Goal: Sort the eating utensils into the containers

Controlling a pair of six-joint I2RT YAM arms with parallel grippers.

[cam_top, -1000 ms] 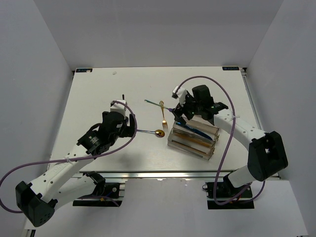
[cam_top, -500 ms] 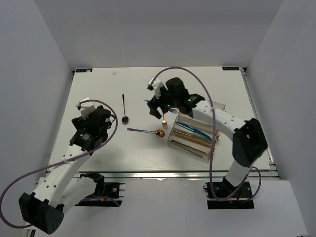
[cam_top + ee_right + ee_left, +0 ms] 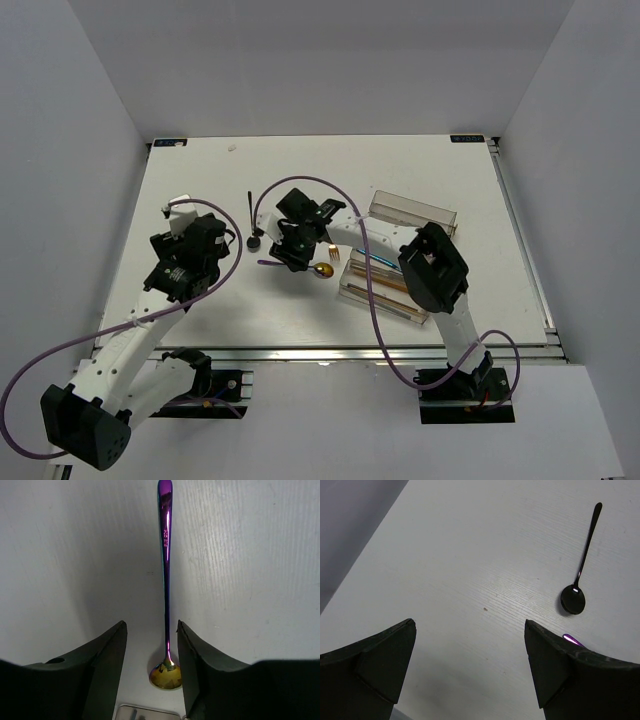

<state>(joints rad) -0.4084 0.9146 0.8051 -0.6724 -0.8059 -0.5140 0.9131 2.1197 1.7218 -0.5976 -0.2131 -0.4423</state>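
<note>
White table (image 3: 420, 165), grey walls (image 3: 90, 90), perhaps a speck (image 3: 485, 609)

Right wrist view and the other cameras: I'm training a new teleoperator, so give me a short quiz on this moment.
1. True or false: the right end effector is open, with one finger on each side of the purple-handled spoon.
2. Which utensil shows in the left wrist view? A) chopsticks B) black spoon C) iridescent fork
3. Fill in: seen from the top, the blue knife lies inside the clear ___.
Key: 1 true; 2 B; 3 organizer tray.
</note>
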